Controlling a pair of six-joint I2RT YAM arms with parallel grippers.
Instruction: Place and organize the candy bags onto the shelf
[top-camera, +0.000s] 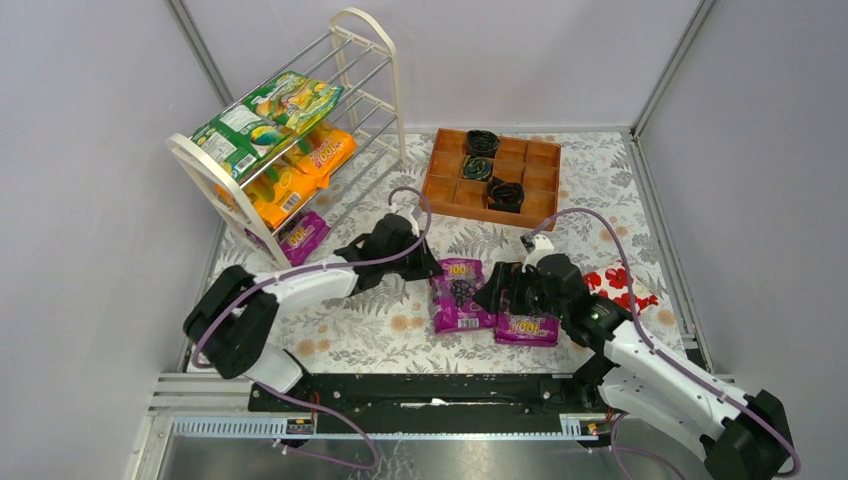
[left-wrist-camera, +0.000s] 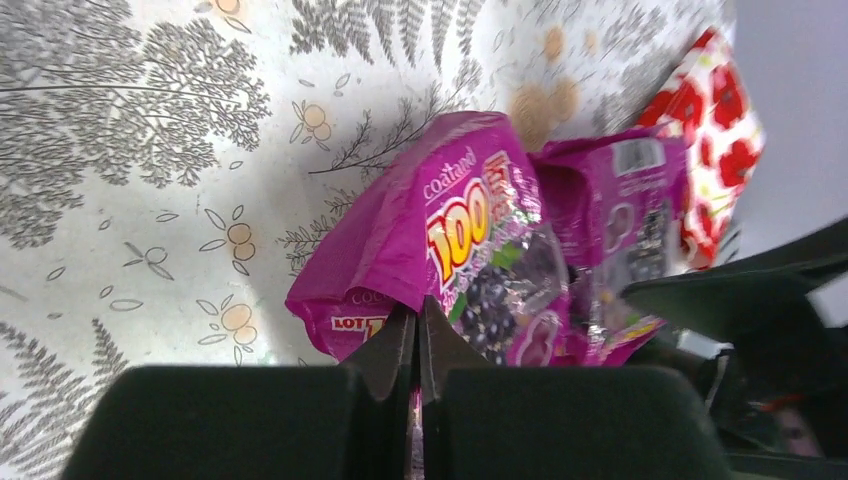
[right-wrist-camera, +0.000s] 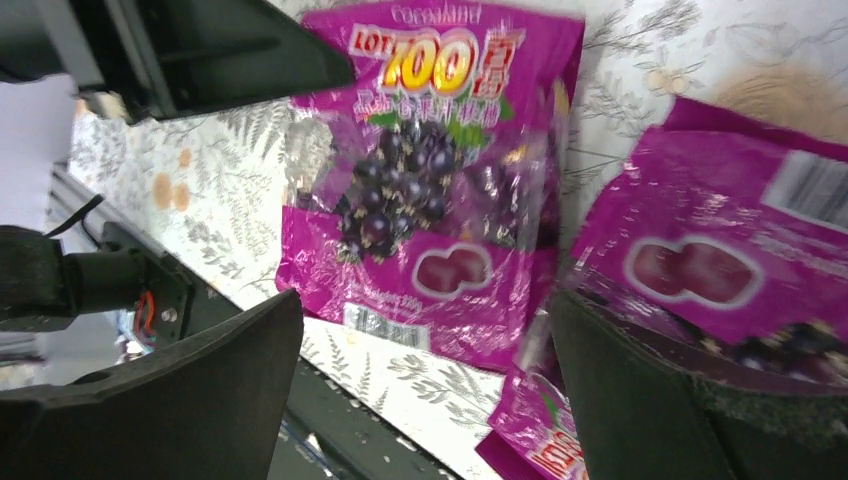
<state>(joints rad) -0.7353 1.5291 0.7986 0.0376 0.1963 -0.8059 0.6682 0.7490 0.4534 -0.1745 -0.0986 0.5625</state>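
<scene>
The cream-white shelf (top-camera: 396, 90) stands at the back left with green candy bags (top-camera: 265, 115) on its top tier, orange ones (top-camera: 305, 165) on the middle tier and a purple one (top-camera: 303, 235) at the bottom. Two purple grape candy bags lie on the table. My left gripper (top-camera: 425, 268) (left-wrist-camera: 418, 312) is shut on the far edge of the left bag (top-camera: 460, 295) (left-wrist-camera: 450, 230) (right-wrist-camera: 430, 190), with foil pinched between its jaws. My right gripper (top-camera: 505, 292) (right-wrist-camera: 430, 380) stands open over the right edge of the left bag.
A red-and-white floral package (top-camera: 620, 285) (left-wrist-camera: 720, 110) lies right of the right arm. An orange-brown wooden compartment tray (top-camera: 540, 182) holding black coils sits at the back centre. Grey walls close in the floral-patterned table on three sides.
</scene>
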